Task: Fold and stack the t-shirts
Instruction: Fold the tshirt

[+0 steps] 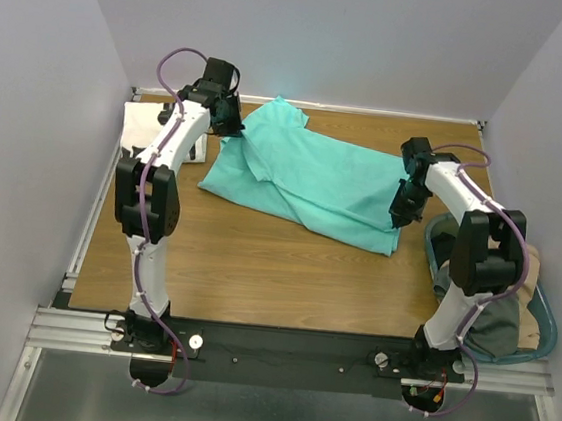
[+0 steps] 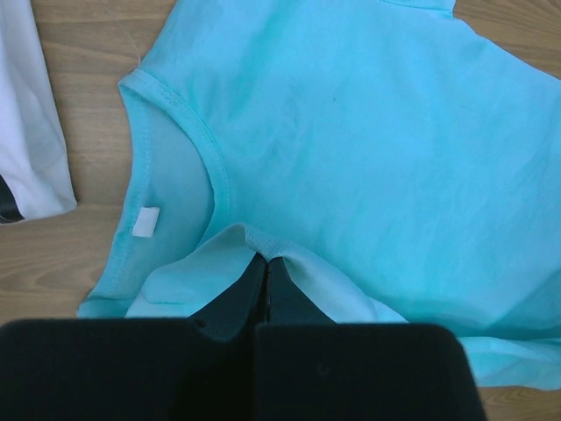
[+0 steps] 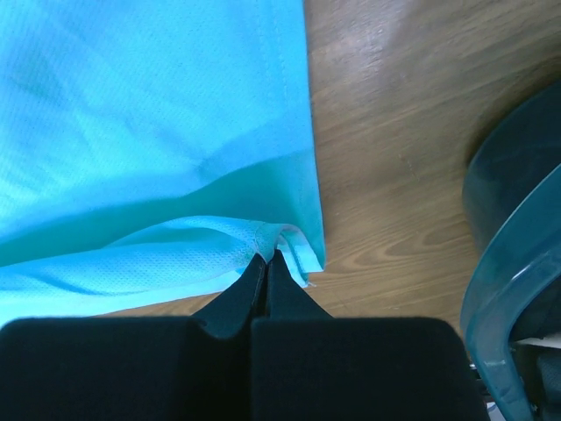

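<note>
Mid-fold, I judge: left end effector (image 2: 266, 267) and right end effector (image 3: 267, 263) each clamp the shirt (image 1: 314, 179); next, carry both edges across evenly.

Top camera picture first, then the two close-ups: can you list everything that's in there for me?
turquoise t-shirt: one, bright turquoise, spread rumpled across the middle of the table
neck label: one, white, inside that shirt's collar
white t-shirt: one, white with black marks, far left corner
table: one, brown wood
basket: one, see-through blue-green, off the table's right edge
grey cloth: a heap, in the basket
left arm, right arm: two, white and black, bolted at the near edge
left tool: black, pinching cloth by the collar
right tool: black, pinching a hem corner
</note>
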